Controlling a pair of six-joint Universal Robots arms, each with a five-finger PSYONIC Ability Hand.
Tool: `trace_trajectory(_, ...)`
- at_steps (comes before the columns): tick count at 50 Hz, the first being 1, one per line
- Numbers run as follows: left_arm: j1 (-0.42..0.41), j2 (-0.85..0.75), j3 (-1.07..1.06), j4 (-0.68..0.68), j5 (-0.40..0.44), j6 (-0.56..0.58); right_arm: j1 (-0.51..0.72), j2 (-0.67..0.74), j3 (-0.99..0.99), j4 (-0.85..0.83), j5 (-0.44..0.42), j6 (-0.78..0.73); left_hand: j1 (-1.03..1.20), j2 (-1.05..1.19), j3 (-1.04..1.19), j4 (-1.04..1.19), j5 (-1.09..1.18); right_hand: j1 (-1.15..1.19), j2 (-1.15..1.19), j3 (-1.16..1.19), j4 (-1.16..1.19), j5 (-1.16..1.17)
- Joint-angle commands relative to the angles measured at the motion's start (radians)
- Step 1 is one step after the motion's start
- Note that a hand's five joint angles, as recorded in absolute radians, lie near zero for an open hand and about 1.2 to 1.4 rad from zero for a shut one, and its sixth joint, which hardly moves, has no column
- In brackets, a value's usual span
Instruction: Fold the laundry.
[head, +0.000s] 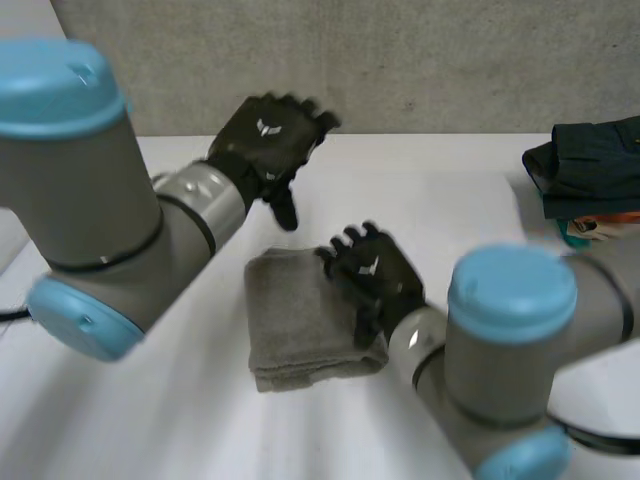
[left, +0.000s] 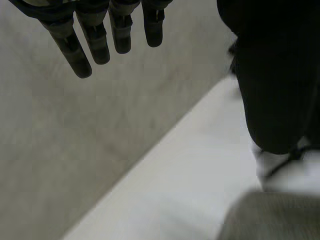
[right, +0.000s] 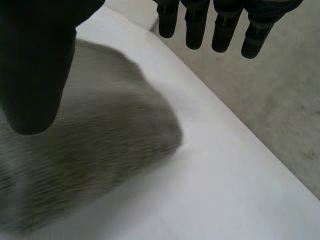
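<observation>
Laundry for this step, a grey terry towel folded into a thick rectangle, lay flat near the middle of the white surface. Its edges were roughly squared, which suggested that its folding was nearly or wholly done. The right robot hand hung over the towel's 3 o'clock edge. Its own wrist view showed straight fingers set wide from the thumb with nothing between them, and the towel lay under the palm. Whether the palm touched the cloth could not be told. That placing looked suited to pressing or smoothing the fold, not to lifting it. The left robot hand was in the air at about 11 o'clock of the towel, well apart from it. Its fingers were straight, spread and empty, pointing toward the grey concrete wall. This position probably served to leave the folded cloth undisturbed; a corner of the towel showed beneath that palm. At about 2 o'clock of the towel, by the surface's edge, a heap of dark green-black garments rested on an orange and teal item, well apart from both hands. It seemed to be set aside there so the middle was free for folding, though whether it was waiting or finished laundry could not be told.
</observation>
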Motion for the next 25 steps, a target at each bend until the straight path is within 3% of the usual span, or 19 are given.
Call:
trace_trajectory(1,0.027,0.004,0.051,-0.036,0.351,-0.009,0.068,0.074,0.141,-0.171,0.0,-0.046,-0.013,-0.034,-0.037,-0.03,-0.048,-0.028,-0.036,-0.033,-0.034,-0.047)
trace_trajectory(2,0.03,0.004,0.048,-0.047,0.4,-0.009,0.069,0.085,0.146,-0.192,0.0,-0.046,-0.013,-0.034,-0.037,-0.03,-0.048,-0.028,-0.036,-0.033,-0.034,-0.047)
trace_trajectory(5,0.035,0.004,0.048,-0.064,0.434,-0.01,0.071,0.123,0.143,-0.26,-0.004,-0.047,-0.013,-0.034,-0.037,-0.03,-0.048,-0.028,-0.036,-0.033,-0.034,-0.047)
trace_trajectory(21,0.026,0.001,0.045,-0.082,0.438,-0.013,0.062,0.235,0.022,-0.326,-0.007,-0.076,-0.013,-0.034,-0.037,-0.03,-0.048,0.002,-0.006,-0.003,-0.004,-0.016)
trace_trajectory(22,0.026,0.001,0.045,-0.082,0.438,-0.013,0.06,0.241,0.016,-0.328,-0.008,-0.076,-0.013,-0.034,-0.037,-0.03,-0.048,0.084,0.076,0.079,0.078,0.066)
trace_trajectory(25,0.026,0.001,0.046,-0.082,0.438,-0.013,0.06,0.247,0.006,-0.334,-0.013,-0.072,-0.013,-0.034,-0.037,-0.03,-0.048,0.849,0.84,0.843,0.843,0.83)
